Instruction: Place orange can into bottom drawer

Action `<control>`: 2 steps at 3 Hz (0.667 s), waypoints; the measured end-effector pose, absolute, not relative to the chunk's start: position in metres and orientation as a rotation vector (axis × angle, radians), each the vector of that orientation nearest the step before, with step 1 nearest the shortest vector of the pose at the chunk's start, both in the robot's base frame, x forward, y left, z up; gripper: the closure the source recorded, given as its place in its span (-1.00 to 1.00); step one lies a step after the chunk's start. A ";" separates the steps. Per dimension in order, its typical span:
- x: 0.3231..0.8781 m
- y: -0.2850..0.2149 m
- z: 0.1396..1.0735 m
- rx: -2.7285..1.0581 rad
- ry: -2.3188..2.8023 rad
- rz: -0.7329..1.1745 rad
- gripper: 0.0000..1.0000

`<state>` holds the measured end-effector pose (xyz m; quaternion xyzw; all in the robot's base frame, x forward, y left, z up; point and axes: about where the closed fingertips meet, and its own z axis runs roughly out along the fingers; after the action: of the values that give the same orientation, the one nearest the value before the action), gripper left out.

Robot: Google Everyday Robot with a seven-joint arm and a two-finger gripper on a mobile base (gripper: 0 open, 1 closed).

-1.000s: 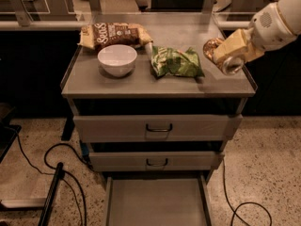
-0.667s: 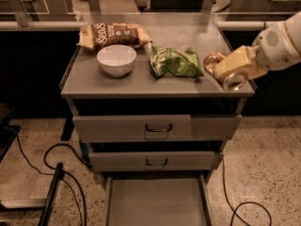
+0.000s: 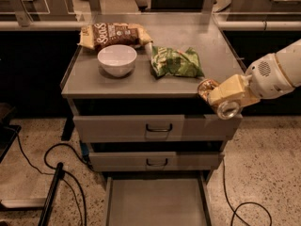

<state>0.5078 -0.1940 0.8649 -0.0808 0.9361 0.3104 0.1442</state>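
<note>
My gripper (image 3: 220,96) hangs at the cabinet's front right corner, level with the top edge, and is shut on the orange can (image 3: 206,88). The can is tipped on its side, mostly covered by the pale fingers; its orange-brown side and silver end show. The bottom drawer (image 3: 157,202) is pulled out below, a wide shallow grey tray with nothing in it. The can is above and to the right of the drawer's opening.
On the cabinet top (image 3: 89,81) sit a white bowl (image 3: 117,59), a green snack bag (image 3: 176,62) and a brown snack bag (image 3: 114,34). Two upper drawers (image 3: 157,127) with dark handles are closed. Black cables (image 3: 51,159) lie on the floor at left.
My gripper has carried the can down and forward from above the top's right side to its front right corner.
</note>
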 end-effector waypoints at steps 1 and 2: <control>0.508 -0.194 0.865 -0.233 2.697 0.895 1.00; 0.485 -0.189 0.842 -0.188 2.734 0.946 1.00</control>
<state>0.4851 -0.1894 0.8422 -0.0643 0.9361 0.3239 0.1212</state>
